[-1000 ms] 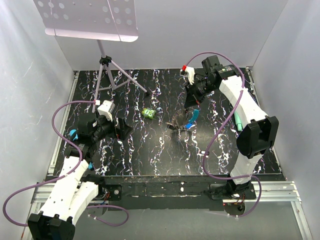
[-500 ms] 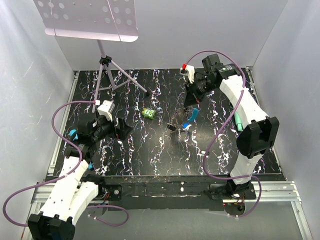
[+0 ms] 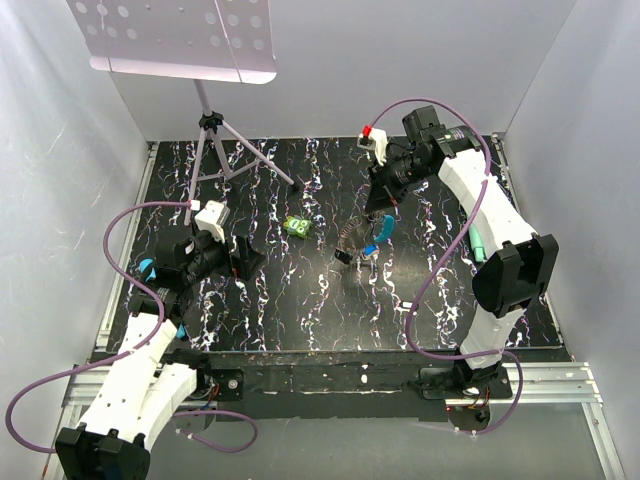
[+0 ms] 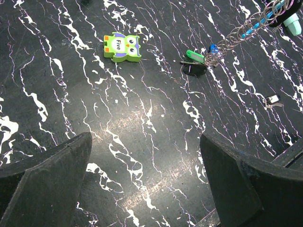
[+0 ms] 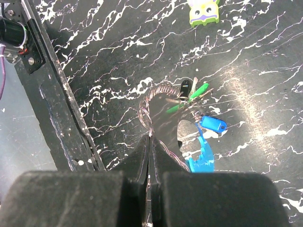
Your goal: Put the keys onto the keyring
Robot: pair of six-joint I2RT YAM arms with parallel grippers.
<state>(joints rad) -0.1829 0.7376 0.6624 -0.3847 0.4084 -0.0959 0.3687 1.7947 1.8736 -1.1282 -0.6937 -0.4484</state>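
**Q:** What stands leftmost?

**A:** The left gripper (image 4: 146, 142), at 9 o'clock on the tabletop (image 3: 300, 310). Its fingers (image 4: 47, 179) are spread wide and hold nothing. A green owl toy (image 4: 122, 47) lies at its 2 o'clock, untouched.

**Q:** And the task's things?

**A:** They are right of the toy, near the tabletop's centre. The keyring (image 4: 239, 36), a thin coiled wire loop with a blue clip (image 5: 201, 158), hangs slack toward 7 o'clock from the right gripper (image 5: 150, 142). That gripper's fingers (image 5: 71, 198) are pinched together on one strand. The keys (image 4: 199, 59), with green, blue and black heads, bunch at the loop's low end, which seems to rest on the tabletop.

**Q:** How will they handle?

**A:** By judgement, light, limp and slippery. The loop offers no stiffness and will swing. A key is best pinched across its flat plastic head, and the loop close beside the clip, where it probably opens.
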